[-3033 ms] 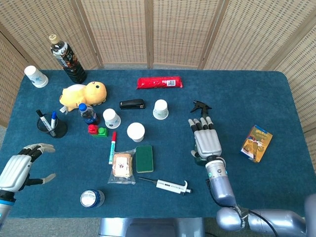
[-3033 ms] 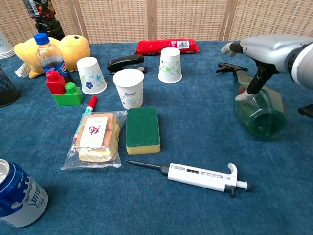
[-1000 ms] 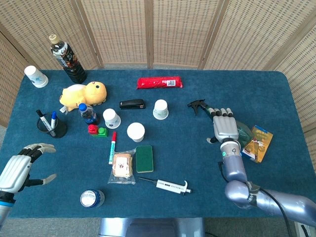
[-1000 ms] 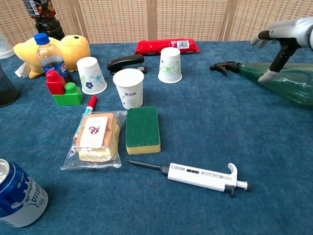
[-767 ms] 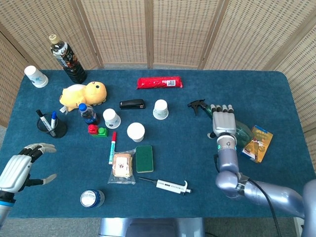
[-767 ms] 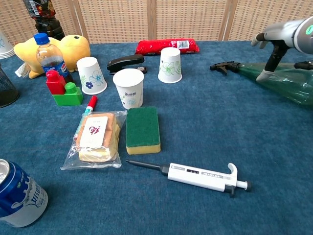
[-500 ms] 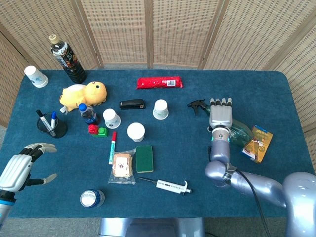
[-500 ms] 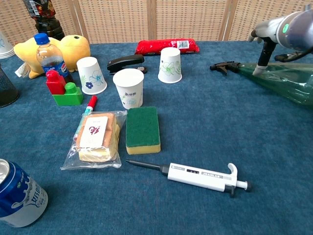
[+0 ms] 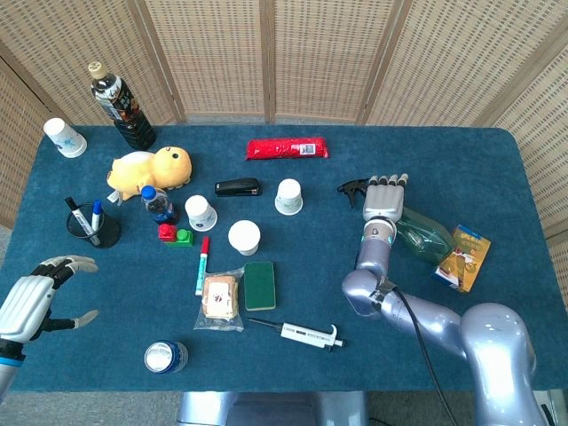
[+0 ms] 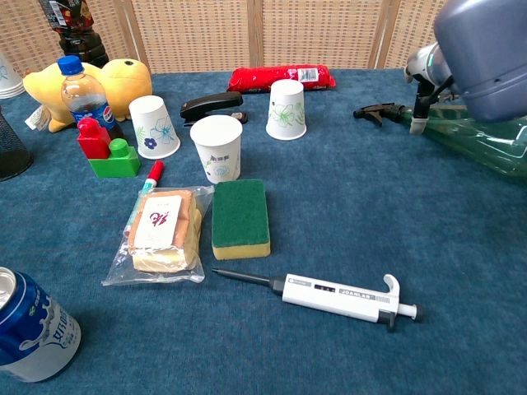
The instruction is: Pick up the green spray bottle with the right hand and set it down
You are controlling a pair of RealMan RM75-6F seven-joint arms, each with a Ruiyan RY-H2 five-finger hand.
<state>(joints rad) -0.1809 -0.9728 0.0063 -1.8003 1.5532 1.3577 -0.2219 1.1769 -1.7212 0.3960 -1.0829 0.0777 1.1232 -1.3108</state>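
Note:
The green spray bottle [image 9: 424, 235] lies on its side on the blue table, its black nozzle [image 9: 353, 187] pointing left. In the chest view the bottle [image 10: 486, 140] reaches off the right edge. My right hand [image 9: 384, 200] lies flat over the bottle's neck with its fingers straight and holds nothing. In the chest view its thumb [image 10: 419, 111] hangs down by the neck, and I cannot tell whether it touches. My left hand [image 9: 31, 302] hovers at the table's front left edge, fingers spread and empty.
An orange box [image 9: 461, 257] lies just right of the bottle. A paper cup [image 9: 288, 196] stands left of the nozzle. A pipette [image 9: 302, 334] and a green sponge [image 9: 259, 285] lie nearer the front. A red packet [image 9: 286, 148] is at the back.
The bottle, on its side with its nozzle pointing to the back three seconds ago, now lies with its nozzle pointing left. Over the last second my right hand slid left along it toward the nozzle. The left hand stayed put.

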